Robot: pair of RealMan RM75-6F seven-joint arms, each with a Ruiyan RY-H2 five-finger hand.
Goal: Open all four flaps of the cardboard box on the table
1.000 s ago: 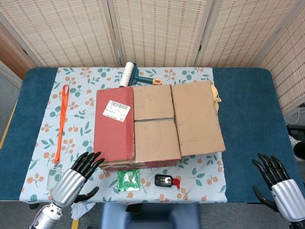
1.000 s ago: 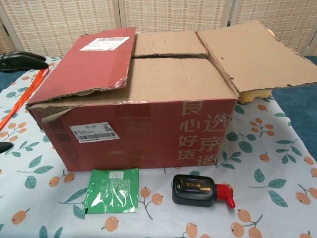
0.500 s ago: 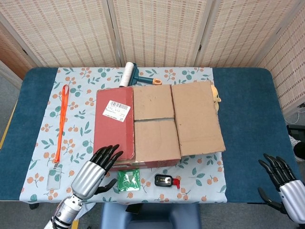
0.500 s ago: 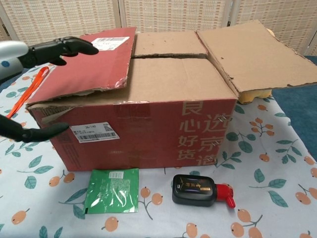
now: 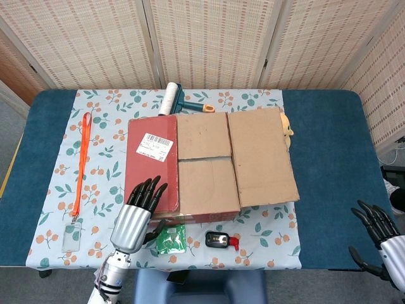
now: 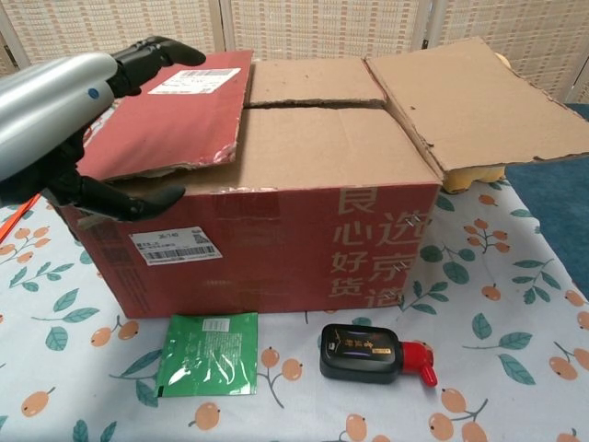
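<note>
Left hand at the red flap of the box; right hand apart at the tabletop edge.

The left hand [image 6: 64, 120] reaches forward, fingers spread over the red cardboard flap [image 5: 150, 168], thumb under its torn front edge; whether it grips is unclear. The right hand [image 5: 383, 237], fingers apart and holding nothing, is cut off by the frame. The red-and-brown cardboard box [image 6: 304, 230] sits mid-tabletop [image 5: 329, 158], long axis left to right, printed side facing the robot.

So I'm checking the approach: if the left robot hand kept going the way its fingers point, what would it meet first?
Probably the red flap of the cardboard box: the left robot hand already reaches over its near edge, fingers pointing across it, though contact is unclear.
</note>
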